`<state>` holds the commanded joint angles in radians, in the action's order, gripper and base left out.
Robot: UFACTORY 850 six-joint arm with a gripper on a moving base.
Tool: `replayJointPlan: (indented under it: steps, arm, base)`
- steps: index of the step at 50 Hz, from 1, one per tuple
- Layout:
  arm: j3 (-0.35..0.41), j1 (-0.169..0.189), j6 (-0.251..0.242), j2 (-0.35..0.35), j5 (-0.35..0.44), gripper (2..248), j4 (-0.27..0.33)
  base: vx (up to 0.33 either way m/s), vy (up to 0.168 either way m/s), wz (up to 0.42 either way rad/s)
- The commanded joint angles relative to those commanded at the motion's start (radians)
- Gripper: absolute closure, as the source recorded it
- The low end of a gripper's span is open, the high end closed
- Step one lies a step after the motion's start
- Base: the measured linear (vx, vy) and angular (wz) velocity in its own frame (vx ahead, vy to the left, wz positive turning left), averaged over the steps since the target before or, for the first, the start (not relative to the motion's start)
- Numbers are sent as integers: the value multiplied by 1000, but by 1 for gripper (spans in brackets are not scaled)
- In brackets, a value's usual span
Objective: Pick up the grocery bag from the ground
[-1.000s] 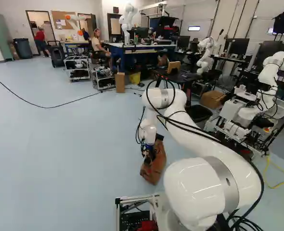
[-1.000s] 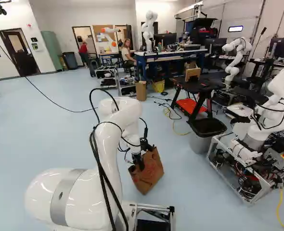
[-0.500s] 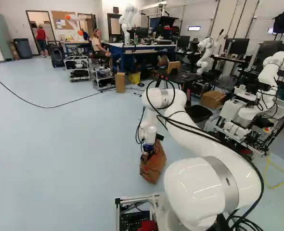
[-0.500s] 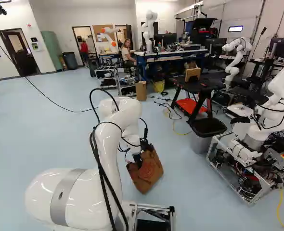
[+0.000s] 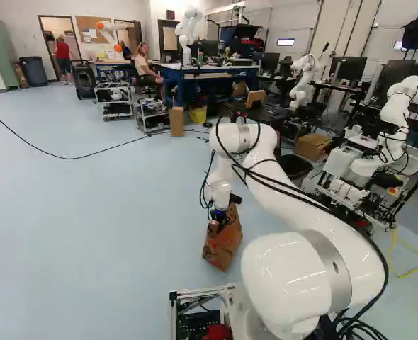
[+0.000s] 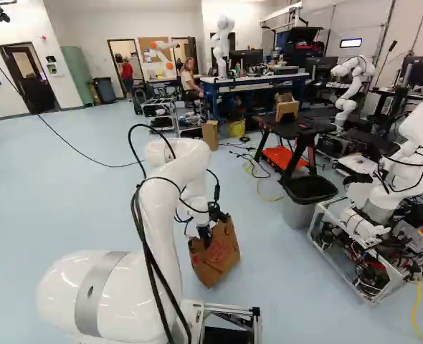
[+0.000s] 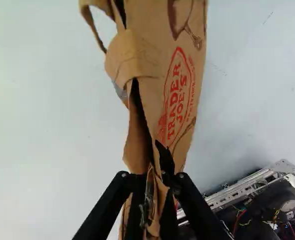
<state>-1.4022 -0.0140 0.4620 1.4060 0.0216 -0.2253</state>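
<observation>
Pale blue-grey floor [image 5: 88, 212] carries the job. The one working arm, white and jointed [image 5: 315, 209], reaches down over it, just ahead of the base's silver metal frame [image 7: 242, 187]. Brown paper grocery bag with red print [image 6: 215, 258]: upright but leaning, near the frame's front edge; cannot tell whether its bottom touches the floor. Black two-fingered gripper [image 7: 151, 186] is closed on the bag's upper edge, crumpled paper pinched between both fingers.

Key relation: the bag's narrow mouth [image 7: 141, 112] runs lengthwise away from the gripper, most of it ahead of the fingers, so the hold sits at one end — off-centre, in my judgement. The looped paper handle [image 7: 89, 21] lies out ahead, ungripped.

Step judged: start of the lift. Next move should be straight up and slow — the far end may droop or the paper tear.
</observation>
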Motion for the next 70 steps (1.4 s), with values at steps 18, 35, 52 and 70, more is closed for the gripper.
replayJointPlan:
  steps: [18,35,52,70]
  arm:
    - [68,0,0,-71,0,226,0]
    - [124,0,0,-136,0,226,0]
    - [177,0,0,-201,0,226,0]
    - [232,0,0,-271,0,226,0]
  base:
    - [0,0,0]
    - [0,0,0]
    - [0,0,0]
    - [0,0,0]
